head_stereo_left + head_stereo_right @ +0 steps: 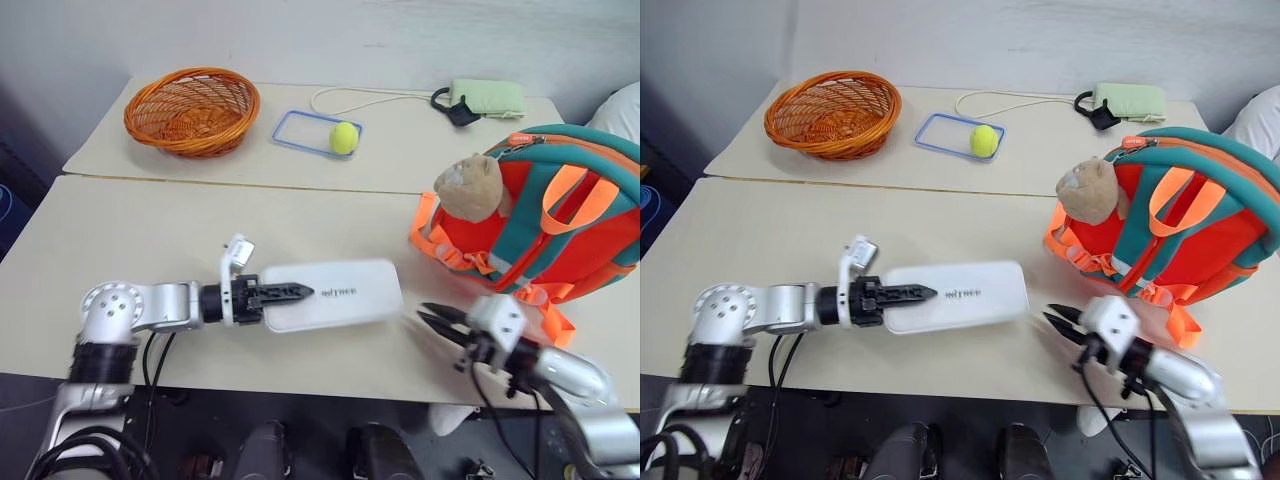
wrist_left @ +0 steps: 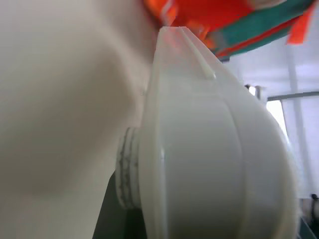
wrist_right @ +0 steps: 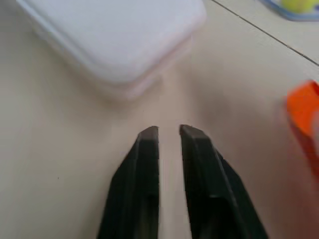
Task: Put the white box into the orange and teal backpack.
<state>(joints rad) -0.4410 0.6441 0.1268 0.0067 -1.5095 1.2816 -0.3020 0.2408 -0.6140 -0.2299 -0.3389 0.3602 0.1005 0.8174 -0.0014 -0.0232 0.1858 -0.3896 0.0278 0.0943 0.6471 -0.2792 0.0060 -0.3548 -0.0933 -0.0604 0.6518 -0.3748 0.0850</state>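
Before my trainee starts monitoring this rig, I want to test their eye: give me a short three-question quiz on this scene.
1. True or false: the left tool grips the box.
2. What lies in the clear blue-rimmed tray?
A. a key
B. a yellow-green ball
C. a cable
3. Fill in: the plush toy hangs on the ____.

Key:
1. True
2. B: the ball
3. backpack; the right tool stands apart from the box, jaws slightly parted.
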